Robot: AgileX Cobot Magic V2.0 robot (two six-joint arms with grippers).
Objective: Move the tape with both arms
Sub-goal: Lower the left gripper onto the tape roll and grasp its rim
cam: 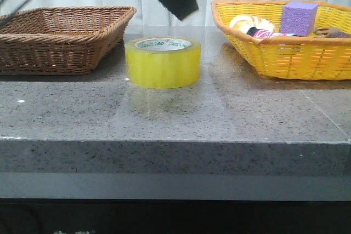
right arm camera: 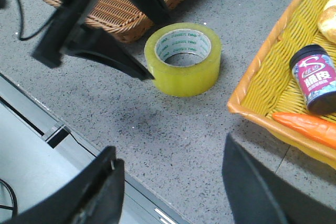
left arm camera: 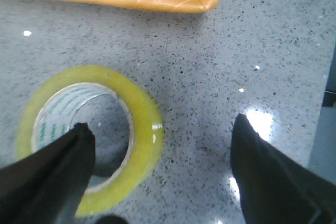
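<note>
While the tape [cam: 163,62] lies flat on the table [cam: 175,119], its core axis upright, between the brown basket [cam: 63,38] and the yellow basket [cam: 285,42], the left end effector [left arm camera: 163,177] hangs just above it, fingers spread, one fingertip [left arm camera: 79,140] over the core and the other off to one side. The right end effector [right arm camera: 173,182], also spread and empty, is farther off.

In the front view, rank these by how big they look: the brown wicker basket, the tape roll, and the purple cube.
1. The brown wicker basket, cut off at the left edge, yet widest.
2. The tape.
3. The purple cube, smallest, though it sits in the yellow basket, possibly farther back, so its apparent size may understate it.
</note>
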